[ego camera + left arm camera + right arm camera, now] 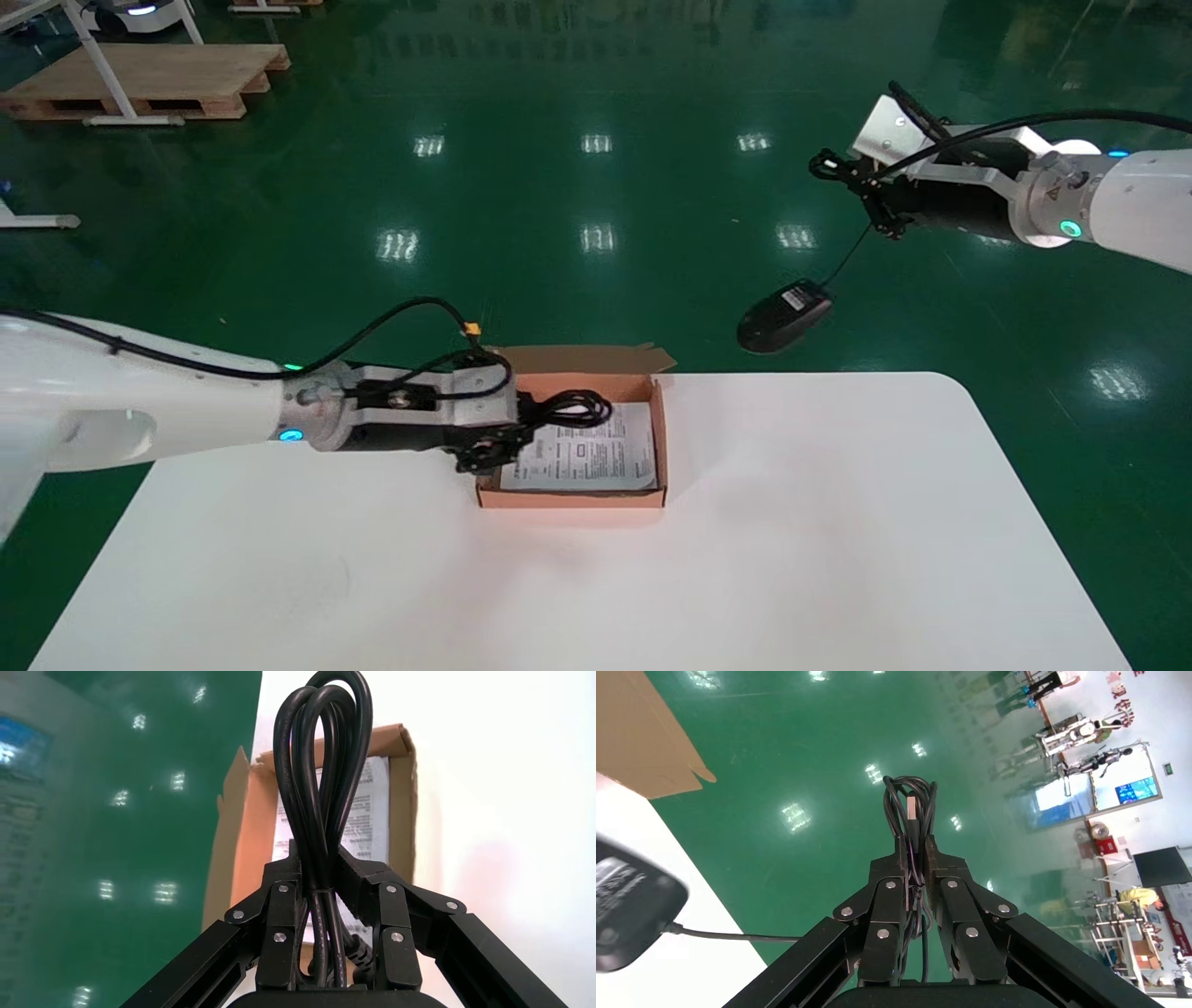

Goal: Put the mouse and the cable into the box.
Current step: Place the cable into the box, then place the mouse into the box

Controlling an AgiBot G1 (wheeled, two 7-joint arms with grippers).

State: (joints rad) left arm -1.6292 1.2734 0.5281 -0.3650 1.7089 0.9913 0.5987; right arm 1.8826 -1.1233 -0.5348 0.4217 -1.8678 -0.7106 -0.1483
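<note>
My left tool (pixel 486 450) is clamped shut on the limp, springy cable (pixel 570 408), whose loops hang over the box (pixel 568 499) just ahead of it. My right tool (pixel 855 198) is pinched shut on the bundled cord (pixel 910 804). The light mouse (pixel 782 317) dangles below it, past the counter (pixel 792 522) edge, and I expect it to swing. The box walls look low, with open room above.

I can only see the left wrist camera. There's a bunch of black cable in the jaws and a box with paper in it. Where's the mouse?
Observer: The mouse hangs in the air past the far edge of the table, outside the box.
Operator: What's holding it up?
Observer: Its cord runs up to the right gripper, whose jaws are shut on the cord's coiled end.
Operator: Is my arm near it?
Observer: No. The left gripper is by the box's left side, holding the cable over the box. The mouse is off to the right.
</note>
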